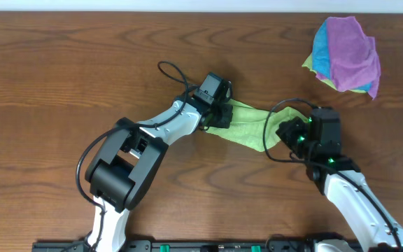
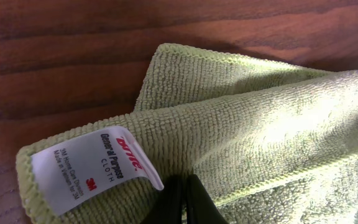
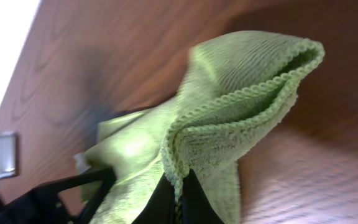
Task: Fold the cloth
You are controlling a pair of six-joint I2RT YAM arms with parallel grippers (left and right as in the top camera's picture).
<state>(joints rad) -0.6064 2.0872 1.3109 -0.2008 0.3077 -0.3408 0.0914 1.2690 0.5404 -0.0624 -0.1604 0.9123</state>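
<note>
While both arms meet near the middle of the wooden table (image 1: 47, 70), the lime-green microfibre cloth (image 1: 247, 124) stretches between them as a narrow, bunched band, running from upper left to lower right. The left gripper (image 1: 221, 115) pinches the band's upper-left end. Its wrist camera shows the dark fingertips (image 2: 201, 205) pressed together on the cloth's edge, just beside the white tag (image 2: 92, 168) printed "General Purpose Cloth". There the fabric lies doubled on the wood, one layer over another. The right gripper (image 1: 285, 133) pinches the lower-right end. Its wrist view shows the fingers (image 3: 194, 208) closed on a hemmed corner that stands up from the table in a loose fold. From overhead it is hard to tell whether the middle of the band touches the table or hangs just above it. Well apart, at the table's far right corner, sits a small heap of other cloths, a purple cloth (image 1: 352, 42) lying on a blue cloth (image 1: 320, 52).
</note>
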